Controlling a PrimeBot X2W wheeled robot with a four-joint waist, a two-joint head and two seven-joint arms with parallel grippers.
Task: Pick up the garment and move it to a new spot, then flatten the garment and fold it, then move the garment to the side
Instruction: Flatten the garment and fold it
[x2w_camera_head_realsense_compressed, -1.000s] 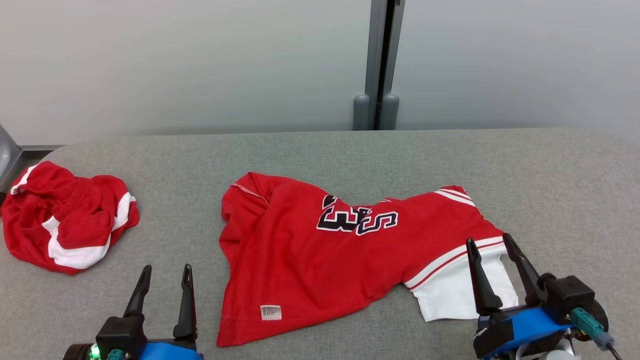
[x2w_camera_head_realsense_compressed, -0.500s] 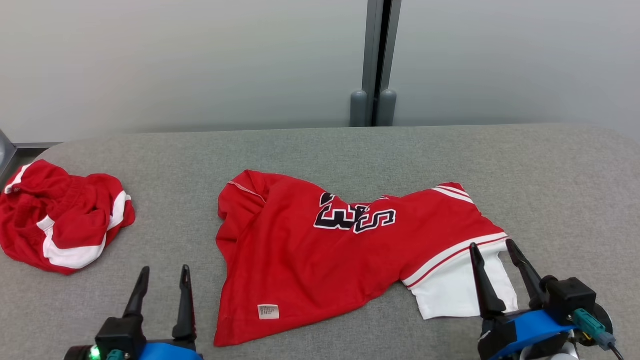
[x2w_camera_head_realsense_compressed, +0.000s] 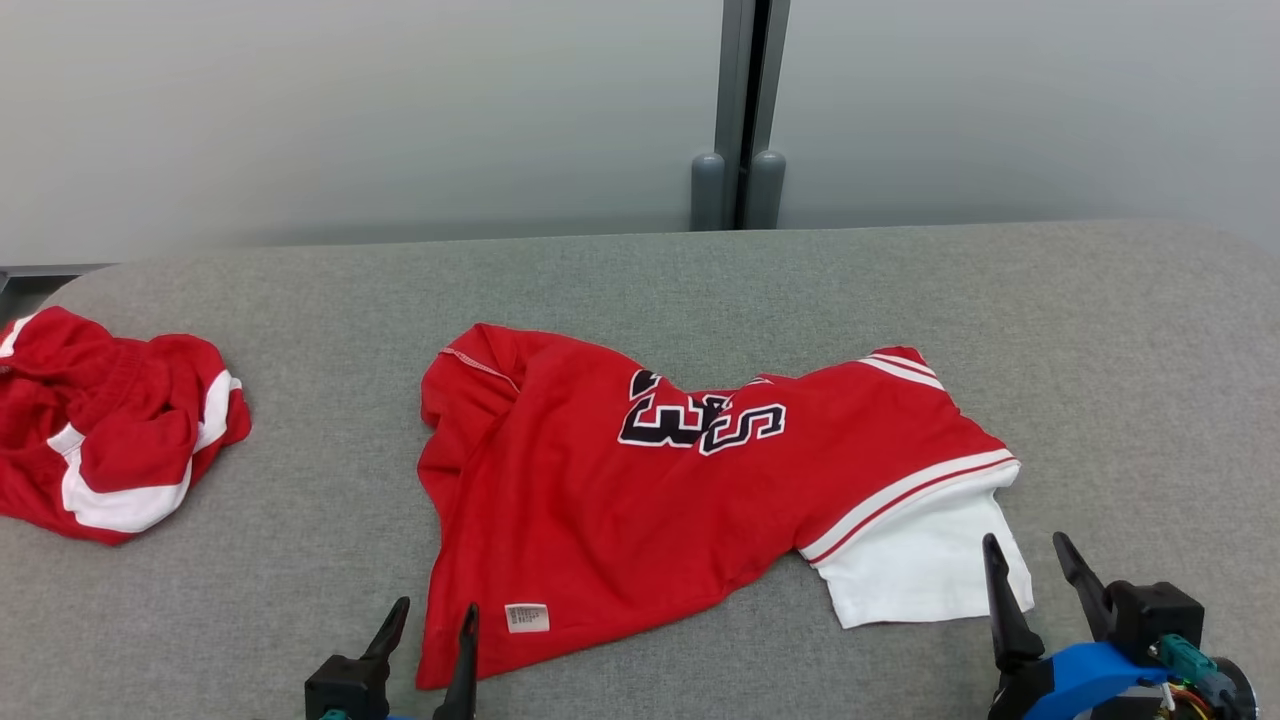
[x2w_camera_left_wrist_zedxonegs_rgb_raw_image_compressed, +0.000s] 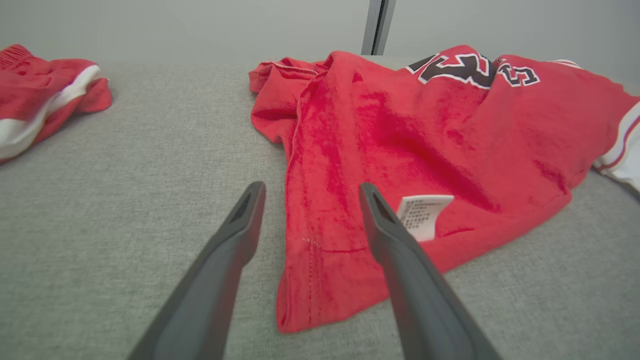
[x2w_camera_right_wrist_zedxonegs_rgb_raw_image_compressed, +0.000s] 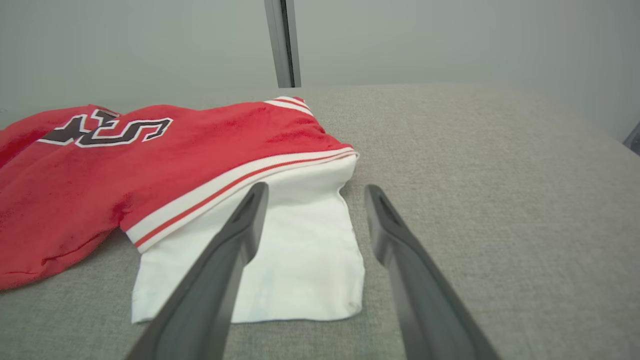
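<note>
Across the grey surface (x2w_camera_head_realsense_compressed: 700, 270) the red garment (x2w_camera_head_realsense_compressed: 620, 500) is laid long axis left to right, its near hem corner bracketed by the wide-spread, empty left end effector (x2w_camera_head_realsense_compressed: 436, 604), its white end by the equally wide right end effector (x2w_camera_head_realsense_compressed: 1025, 540).

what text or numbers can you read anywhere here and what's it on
"S": black white-edged letter on the red short-sleeved jersey; the character beside it reads "3"; the rest is partly folded into a crease and cannot be read.
white sewn-in label near the jersey's hem: rows of print, too small to read.
crumpled red and white garment: no text visible.
</note>
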